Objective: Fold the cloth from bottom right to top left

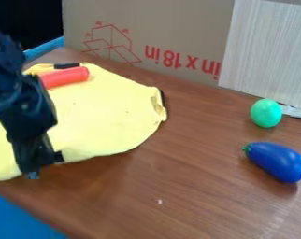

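Black gripper [39, 163] at the near edge of a yellow cloth [109, 114]

The cloth lies mostly flat on the left of a brown wooden bench [178, 186], its right edge slightly puckered. Whether the gripper is open or closed, I cannot tell. A red cylinder [68, 77] rests on the cloth's far part. To the right are a green egg-shaped toy [266, 113] and, nearer, a blue toy eggplant [278, 162].
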